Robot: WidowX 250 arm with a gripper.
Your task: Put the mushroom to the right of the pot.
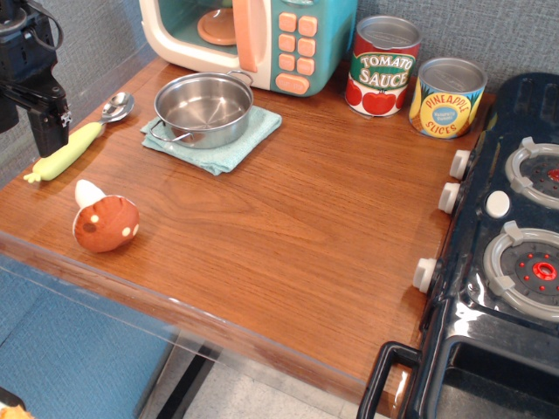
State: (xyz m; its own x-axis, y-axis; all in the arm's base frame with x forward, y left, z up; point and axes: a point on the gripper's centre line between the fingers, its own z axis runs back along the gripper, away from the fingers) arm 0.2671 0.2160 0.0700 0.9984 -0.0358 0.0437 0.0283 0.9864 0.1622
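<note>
Gripper (45,131) at top left mostly cut off by the left and upper edges; jaws too dark to read as open or closed. Toy microwave (253,39) cropped by the top edge, only its lower part seen. Toy stove (498,262) cut off at right and bottom. Spoon (79,138) partly hidden behind the gripper. Cloth (244,140) largely covered by the pot (203,108). Small print on the pineapple can (446,98) too fine to read. Tabletop (288,236) near edge blurred behind a clear panel.

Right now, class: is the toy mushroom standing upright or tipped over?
Tipped over. The mushroom lies on its side on the wooden table, its spotted cap toward the front edge and its white stem pointing back and left.
</note>
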